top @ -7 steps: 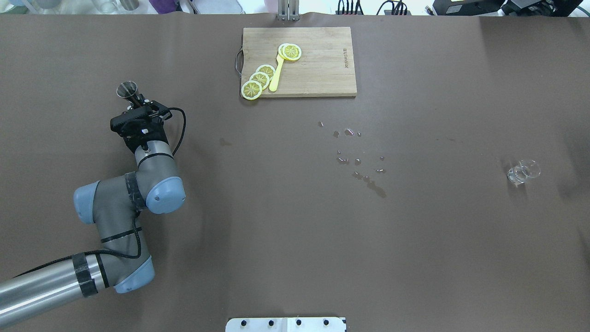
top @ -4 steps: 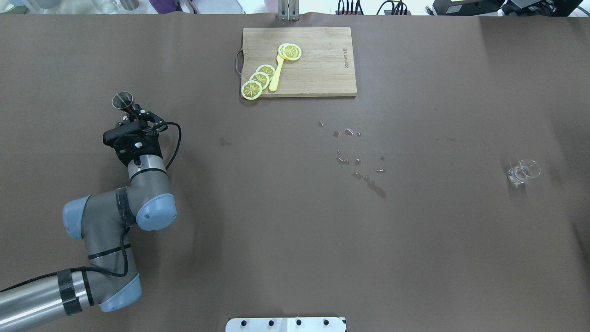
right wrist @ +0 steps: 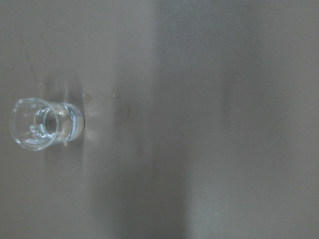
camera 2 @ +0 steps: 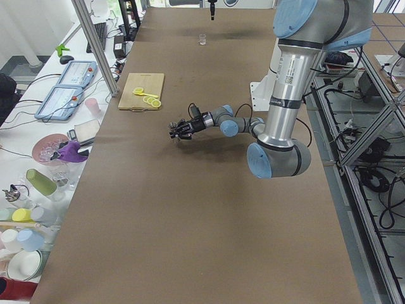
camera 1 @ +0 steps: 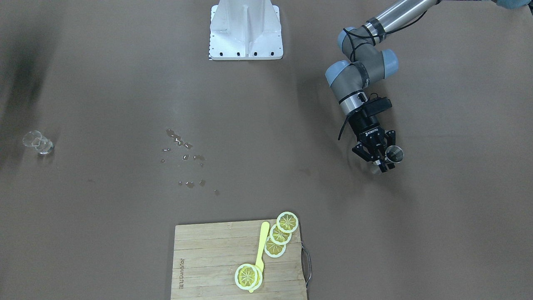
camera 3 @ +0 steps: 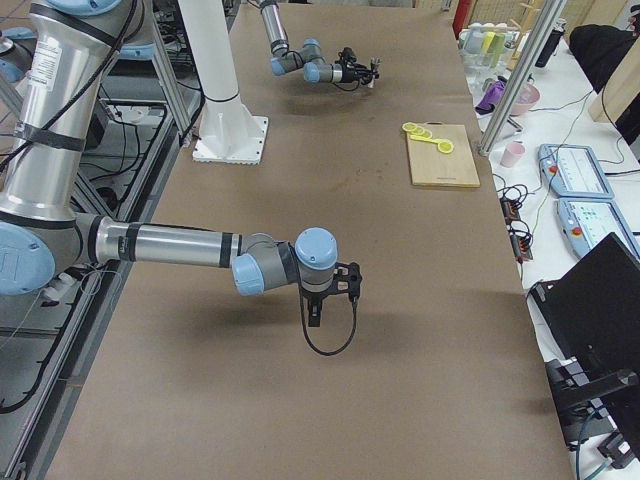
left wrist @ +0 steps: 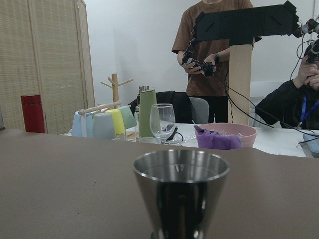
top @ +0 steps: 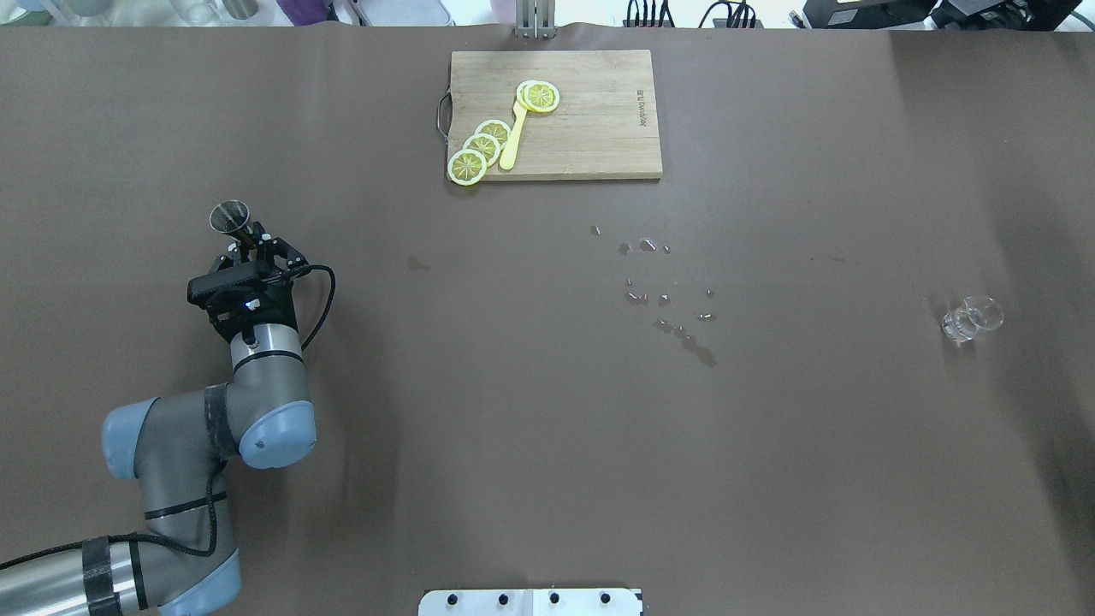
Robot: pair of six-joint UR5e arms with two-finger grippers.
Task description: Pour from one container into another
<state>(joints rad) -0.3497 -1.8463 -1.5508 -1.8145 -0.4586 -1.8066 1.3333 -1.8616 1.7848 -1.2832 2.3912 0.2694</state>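
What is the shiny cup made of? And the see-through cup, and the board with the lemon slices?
The shiny cup looks like polished metal, probably steel: silver-grey with mirror-like glints. The see-through cup looks like clear glass, maybe plastic: the table shows through it. The board looks like wood, perhaps bamboo: pale tan strips.

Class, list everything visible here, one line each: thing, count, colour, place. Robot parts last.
cutting board: one, pale wood, far middle of table
lemon slices: five visible, yellow, on cutting board
utensil: one, yellow, on cutting board among the slices
jigger: one, silver, held in left tool
glass: one, clear, robot's right side of table
spilled drops: several, clear, middle of table
left tool: one, black, shut on jigger
right tool: one, black, above table; open
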